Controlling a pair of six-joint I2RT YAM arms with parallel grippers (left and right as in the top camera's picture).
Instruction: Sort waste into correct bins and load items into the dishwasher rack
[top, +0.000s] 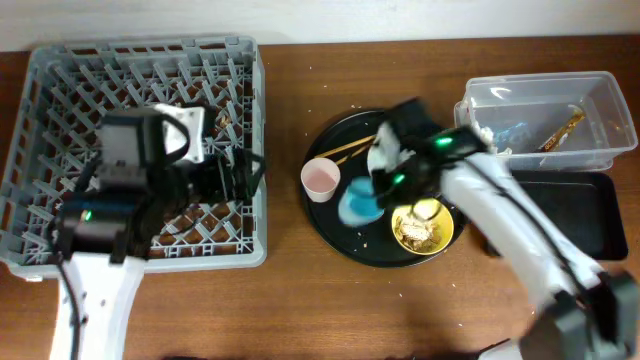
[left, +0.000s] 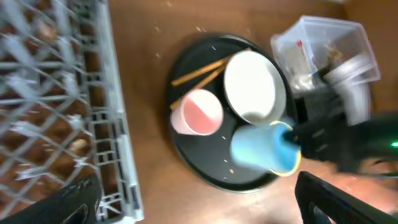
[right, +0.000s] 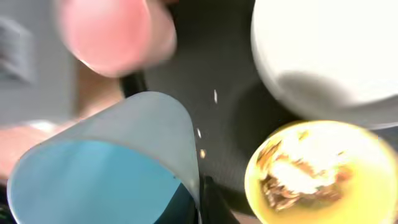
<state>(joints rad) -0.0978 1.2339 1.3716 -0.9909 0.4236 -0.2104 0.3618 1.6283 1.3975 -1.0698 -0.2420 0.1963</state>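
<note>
Rack loading is in hand: the light-blue cup (top: 357, 203), tilted in the air above the round black tray (top: 330, 228) mid-bench, is pinched at its rim by the jaws of the right gripper (left: 292, 146). The jaws of the left gripper (top: 248, 176) are spread wide and empty over the dishwasher rack (top: 60, 70) at the left edge. A leftward carry is called for next.

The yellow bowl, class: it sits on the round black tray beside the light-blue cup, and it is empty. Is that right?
Not quite. The yellow bowl is not empty: it holds brownish crumbly food scraps. It does sit on the round black tray beside the light-blue cup. The right wrist view shows this most clearly.
</note>
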